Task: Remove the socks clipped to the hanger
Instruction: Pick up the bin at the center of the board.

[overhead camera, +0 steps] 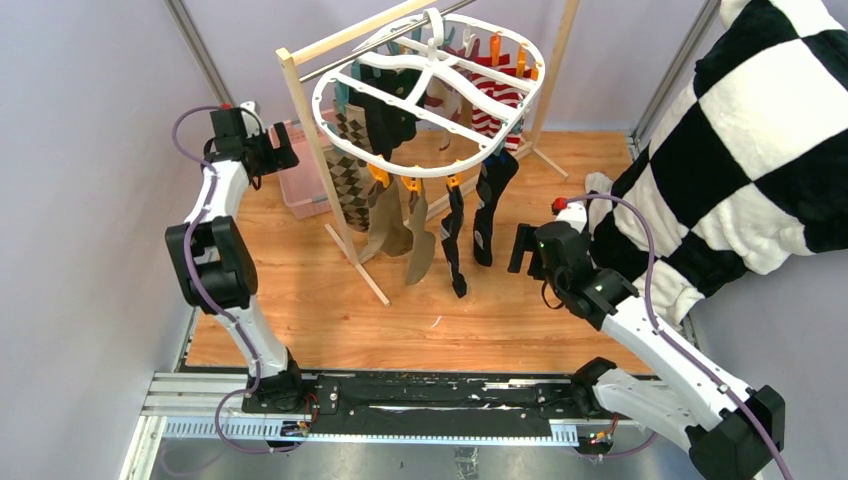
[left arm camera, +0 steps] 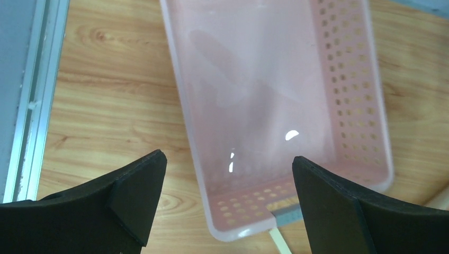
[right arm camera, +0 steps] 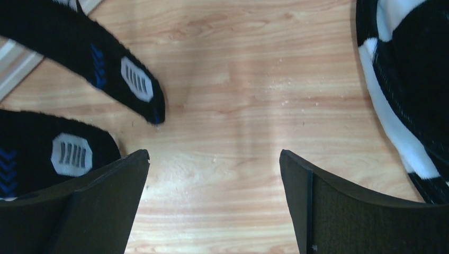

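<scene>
Both arms idle, nothing gripped.

Left gripper (left arm camera: 227, 156): jaws wide, holding nothing. The pink basket (left arm camera: 349, 79) sits straight below and ahead of the gap. I read that as the drop-off spot, so the arm is parked over it.

Right gripper (right arm camera: 213, 153): jaws wide too, nothing between them but bare table (right arm camera: 238, 79). The toes of the black-and-blue socks (right arm camera: 90, 58) hang just off the left finger, not touching it. The checkered cloth (right arm camera: 402, 106) is out past the right finger (not ours, leave it).

The hanger (overhead camera: 430, 171) hangs off the wooden rack (overhead camera: 300, 110), above and beyond both sets of jaws. Every sock I can see is clipped at the cuff, so they dangle toe-down: tan (overhead camera: 395, 230), argyle (overhead camera: 350, 185), red-striped (overhead camera: 495, 110).

Judgement: removal hasn't started. The right arm is nearest a sock, so the black-and-blue pair looks like the first pull.
</scene>
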### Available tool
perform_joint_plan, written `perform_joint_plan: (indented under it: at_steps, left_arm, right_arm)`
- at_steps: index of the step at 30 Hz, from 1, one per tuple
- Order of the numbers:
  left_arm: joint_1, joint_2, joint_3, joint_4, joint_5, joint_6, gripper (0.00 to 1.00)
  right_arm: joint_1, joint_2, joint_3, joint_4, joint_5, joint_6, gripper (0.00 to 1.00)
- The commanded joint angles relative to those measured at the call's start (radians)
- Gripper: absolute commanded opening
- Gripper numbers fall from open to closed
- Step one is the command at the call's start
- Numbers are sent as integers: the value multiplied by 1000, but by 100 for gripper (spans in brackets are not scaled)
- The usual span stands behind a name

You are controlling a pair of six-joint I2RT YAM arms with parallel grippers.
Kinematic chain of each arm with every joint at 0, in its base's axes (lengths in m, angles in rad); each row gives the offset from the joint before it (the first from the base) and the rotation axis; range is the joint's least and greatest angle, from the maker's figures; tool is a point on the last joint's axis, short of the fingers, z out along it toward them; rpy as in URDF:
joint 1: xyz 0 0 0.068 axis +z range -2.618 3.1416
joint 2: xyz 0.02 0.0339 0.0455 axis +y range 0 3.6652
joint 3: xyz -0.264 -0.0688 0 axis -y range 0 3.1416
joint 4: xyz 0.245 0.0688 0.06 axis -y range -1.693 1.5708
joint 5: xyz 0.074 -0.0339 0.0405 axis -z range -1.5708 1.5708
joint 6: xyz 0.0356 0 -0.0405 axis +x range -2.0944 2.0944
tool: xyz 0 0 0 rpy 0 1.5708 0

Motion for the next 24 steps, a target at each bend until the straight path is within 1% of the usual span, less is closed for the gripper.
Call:
perform_joint_plan:
  at_steps: [1,4,10,13,14,17,19,22,24]
  left_arm:
    - [1,84,88,-67,-124,-30,96]
    - [-1,136,116,-79,-137,-34,95]
    - [-4,212,121,-63,-181,-54,91]
    - [-4,241,118,-62,-190,-46,85]
    - [-4,245,115,-60,-193,-43,80]
    - [-4,234,84,-30,-210,-36,59]
    - [-4,213,58,-6,-222,-35,48]
    - [-4,185,38,-1,-246,-29,28]
    - [-4,166,29,-13,-299,-17,16]
  right_arm:
    - [38,-40,8,-136,-9,35,100]
    - [49,-44,14,-157,-30,12,100]
    - [49,-36,40,-166,-82,-23,100]
    - [51,-30,57,-166,-109,-26,97]
    - [50,-28,63,-166,-117,-28,95]
    - [50,-24,79,-166,-145,-42,89]
    - [52,-26,87,-167,-156,-50,85]
    - [53,-38,93,-170,-168,-58,80]
    - [52,-57,94,-172,-175,-62,76]
